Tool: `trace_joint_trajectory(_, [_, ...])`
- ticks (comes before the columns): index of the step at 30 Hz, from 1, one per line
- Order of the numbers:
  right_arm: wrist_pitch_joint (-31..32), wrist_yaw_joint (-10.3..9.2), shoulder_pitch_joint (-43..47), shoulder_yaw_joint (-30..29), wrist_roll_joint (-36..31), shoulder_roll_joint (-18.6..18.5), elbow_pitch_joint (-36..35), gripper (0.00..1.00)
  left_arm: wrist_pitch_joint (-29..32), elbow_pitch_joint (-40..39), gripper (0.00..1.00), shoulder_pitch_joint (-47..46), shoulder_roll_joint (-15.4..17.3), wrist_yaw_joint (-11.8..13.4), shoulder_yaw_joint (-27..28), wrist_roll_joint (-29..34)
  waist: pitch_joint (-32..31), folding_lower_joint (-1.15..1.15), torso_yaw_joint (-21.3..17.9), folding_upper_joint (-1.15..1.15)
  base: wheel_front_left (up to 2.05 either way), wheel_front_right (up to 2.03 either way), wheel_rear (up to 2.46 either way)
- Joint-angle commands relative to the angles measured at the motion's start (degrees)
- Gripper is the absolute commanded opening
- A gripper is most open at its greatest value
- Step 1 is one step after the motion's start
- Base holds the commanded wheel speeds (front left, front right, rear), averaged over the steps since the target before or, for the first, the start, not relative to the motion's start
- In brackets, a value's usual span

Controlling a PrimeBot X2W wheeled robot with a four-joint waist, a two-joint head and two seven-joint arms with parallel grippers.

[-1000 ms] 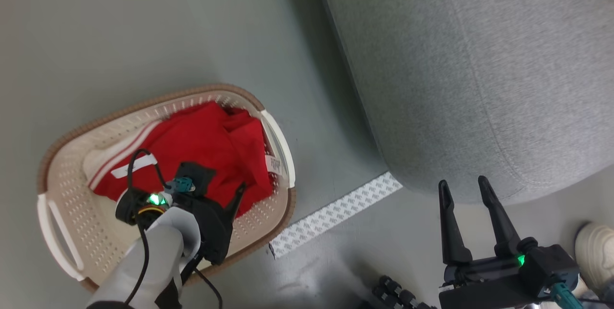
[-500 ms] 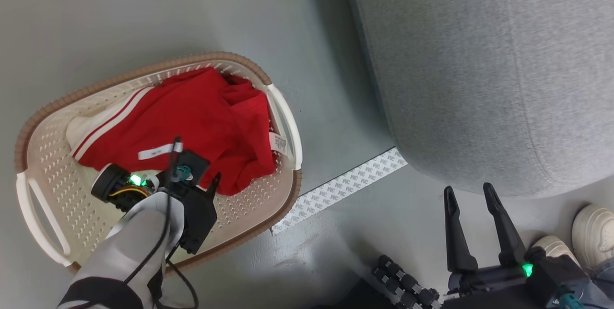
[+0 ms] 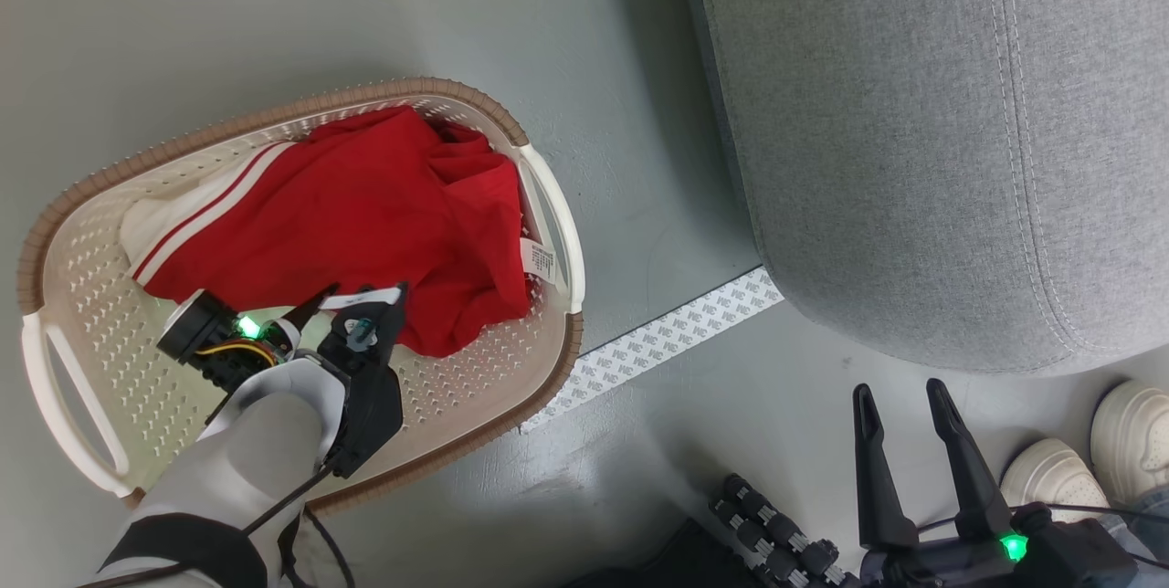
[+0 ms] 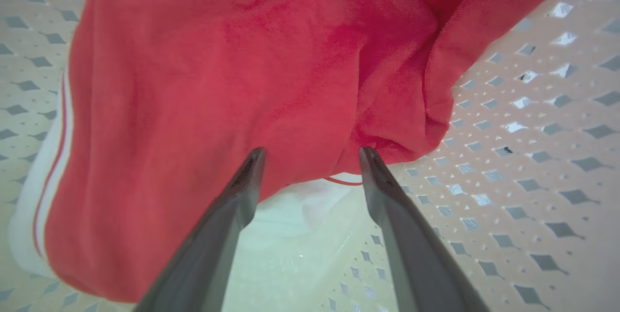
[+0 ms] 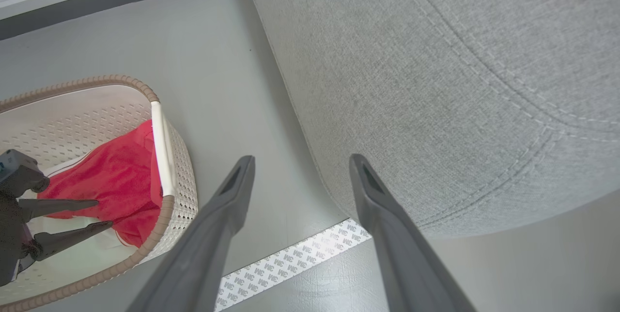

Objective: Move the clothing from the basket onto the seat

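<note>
while the left gripper (image 3: 370, 288) hangs inside the basket (image 3: 274, 109) at the left of the head view, its jaws stand spread wide and pinch nothing. in the left wrist view the two dark fingertips (image 4: 255, 157) sit right at the lower edge of the clothing (image 4: 218, 84), one on each side of a fold, above a white strip of fabric; whether they press the cloth or only hover at it cannot be told. the clothing (image 3: 365, 204) is a crumpled red heap with white stripes at its left side and a small white tag at its right, lying in the upper half of the basket against the far wall. the right gripper (image 3: 897, 387) is at the lower right of the head view, jaws likewise spread and empty, over the grey floor (image 3: 274, 13) just below the rounded corner of the seat (image 3: 913, 159), which fills the upper right. a patterned white tape strip (image 3: 676, 337) runs on the floor between basket and seat, and a person's pale shoes (image 3: 1128, 428) show at the lower right edge.
</note>
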Motion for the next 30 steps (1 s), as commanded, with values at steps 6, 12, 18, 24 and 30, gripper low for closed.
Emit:
trace_joint_trajectory(6, [-0.24, 0.00, 2.49, 0.04, 0.98, 0.17, -1.03, 1.00, 1.17, 0.61, 1.00, -0.63, 0.87, 1.83, -1.82, 1.64, 0.56, 0.00, -0.30, 0.00, 0.00, 0.00, 0.00])
trace_joint_trajectory(12, [-0.25, 0.00, 4.70, 0.13, 1.77, 0.17, -2.39, 1.00, 0.87, 0.75, 1.00, -1.14, 1.40, 3.30, -3.45, 2.75, 1.32, 0.00, -0.38, 0.00, 0.00, 0.00, 0.00])
trace_joint_trajectory(18, [-0.24, 0.00, 6.10, 0.72, 2.07, 0.17, -3.39, 1.00, 0.04, 0.81, 1.00, -1.64, 1.71, 4.03, -4.17, 2.97, 1.97, 0.00, -0.33, 0.00, 0.00, 0.00, 0.00])
trace_joint_trajectory(24, [-0.24, 0.00, 7.24, 0.66, 2.25, 0.17, -4.09, 1.00, -0.36, 0.85, 0.32, -2.17, 1.78, 3.92, -4.94, 2.71, 2.26, 0.00, -0.27, 0.00, 0.00, 0.00, 0.00])
trace_joint_trajectory(30, [-0.25, 0.00, 6.02, 0.58, 2.75, 0.17, -3.35, 1.00, -1.00, 0.85, 0.00, -2.15, 1.95, 3.62, -4.90, 1.70, 2.46, 0.00, -0.33, 0.00, 0.00, 0.00, 0.00])
